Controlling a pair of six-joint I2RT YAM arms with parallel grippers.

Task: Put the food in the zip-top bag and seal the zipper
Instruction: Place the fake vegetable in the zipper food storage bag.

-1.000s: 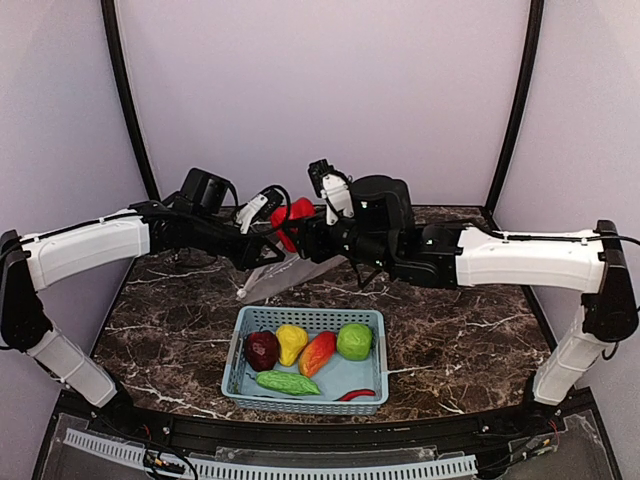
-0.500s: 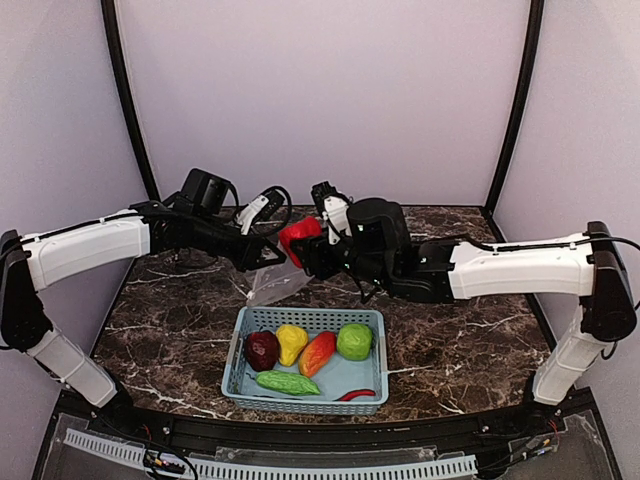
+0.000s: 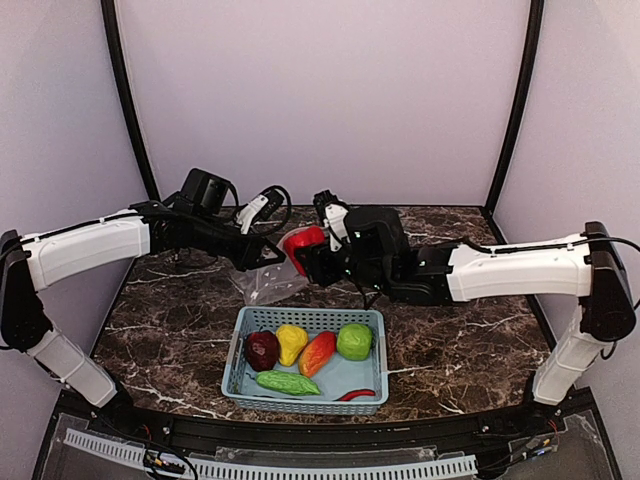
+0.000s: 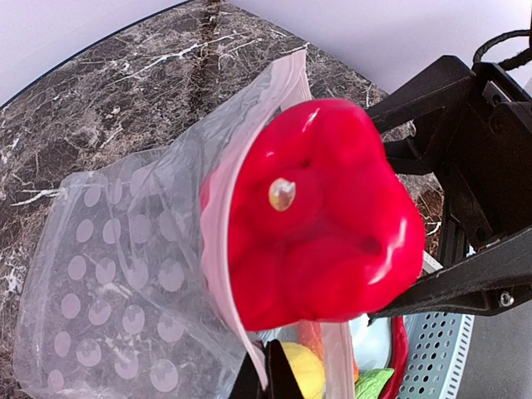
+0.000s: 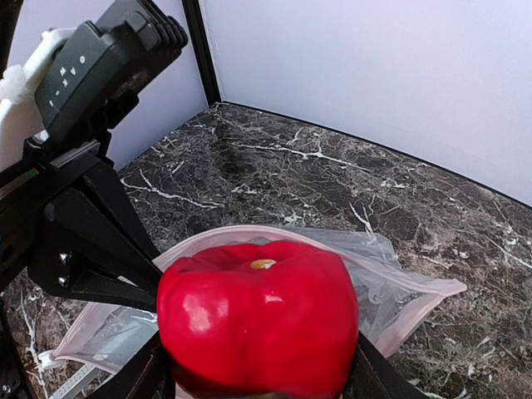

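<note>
My left pincer (image 3: 268, 256) is clamped shut on the upper lip of the bag (image 3: 262, 287). It holds that edge up so the mouth faces 3 o'clock, while the rest of the dotted film sags toward the table (image 3: 170, 310), at about 11 o'clock from the basket (image 3: 310, 314). The pink zipper (image 4: 218, 274) runs along the raised lip; I cannot pick out its slider. Right at the mouth is the red pepper (image 3: 303, 240), gripped across its sides by my right pincer (image 3: 303, 254). From the left wrist view its leading side looks level with the lip, but I cannot tell whether it is properly inside. My worry is the fit. Only one lip is held, so the opening is slack, and the pepper looks nearly as broad as the mouth. It could push the lower lip ahead of it and fold the bag shut, or drag the film out of the left pincer's thin pinch. If I let go too early, the pepper would roll off across the table. The right pincer's fingers could also snag the film as they back out. By count I have one bag, one basket and seven pieces of food. One is in the pincer. Six are in the basket: dark red (image 3: 262, 350), yellow (image 3: 291, 343), orange (image 3: 317, 352) and lime-green (image 3: 354, 341) pieces in the 12 o'clock row, with a cucumber (image 3: 287, 382) and a chilli (image 3: 356, 394) at 6 o'clock.
</note>
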